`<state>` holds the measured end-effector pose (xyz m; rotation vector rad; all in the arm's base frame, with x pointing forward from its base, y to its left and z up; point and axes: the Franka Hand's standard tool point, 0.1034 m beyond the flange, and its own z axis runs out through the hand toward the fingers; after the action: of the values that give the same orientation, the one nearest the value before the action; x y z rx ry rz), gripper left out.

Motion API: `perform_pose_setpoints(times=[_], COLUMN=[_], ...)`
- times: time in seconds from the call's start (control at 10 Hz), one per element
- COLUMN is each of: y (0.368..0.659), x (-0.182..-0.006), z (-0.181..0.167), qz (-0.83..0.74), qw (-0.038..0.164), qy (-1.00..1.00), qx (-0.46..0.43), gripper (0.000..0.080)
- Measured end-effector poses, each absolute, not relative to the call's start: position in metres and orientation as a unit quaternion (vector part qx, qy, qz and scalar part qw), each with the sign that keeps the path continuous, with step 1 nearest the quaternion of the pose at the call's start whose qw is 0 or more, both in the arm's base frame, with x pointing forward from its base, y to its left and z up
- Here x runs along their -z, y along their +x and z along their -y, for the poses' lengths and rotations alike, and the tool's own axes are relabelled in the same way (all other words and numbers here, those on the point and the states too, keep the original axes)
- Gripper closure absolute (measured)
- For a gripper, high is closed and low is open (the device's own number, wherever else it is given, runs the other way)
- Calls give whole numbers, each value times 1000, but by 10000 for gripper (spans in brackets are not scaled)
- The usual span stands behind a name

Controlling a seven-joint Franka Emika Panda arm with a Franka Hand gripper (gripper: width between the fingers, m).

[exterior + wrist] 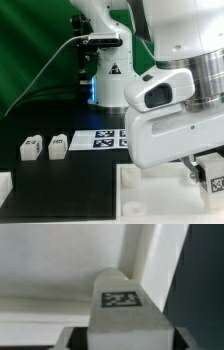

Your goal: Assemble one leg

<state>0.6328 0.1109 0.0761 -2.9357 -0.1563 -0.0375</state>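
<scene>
In the wrist view my gripper [128,340] is shut on a leg [122,308], a white block with a square tag on its face. The dark fingers [78,339] press it from both sides. The leg's rounded end lies over the large white tray-like part [50,263], close to its raised rim. In the exterior view the held leg [213,171] shows its tag under the arm's white wrist housing, above the tray-like part [150,195]. The fingers are mostly hidden there. Two more legs [28,148] [57,147] stand on the black table at the exterior view's left.
The marker board [103,139] lies on the table behind the tray-like part, in front of the arm's base [110,75]. Another white part [5,186] shows at the exterior view's lower left edge. A green curtain hangs behind.
</scene>
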Motion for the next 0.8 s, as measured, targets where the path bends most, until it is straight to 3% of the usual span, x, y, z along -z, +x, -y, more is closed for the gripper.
perform_pose_setpoints(times=[0.4,0.8], y=[634,630], x=[-75,-73], z=[-107,-110], qz=[-300,-549], qw=[118,121], qy=[-946,-824], qx=[-25,-72], gripper=[505,505])
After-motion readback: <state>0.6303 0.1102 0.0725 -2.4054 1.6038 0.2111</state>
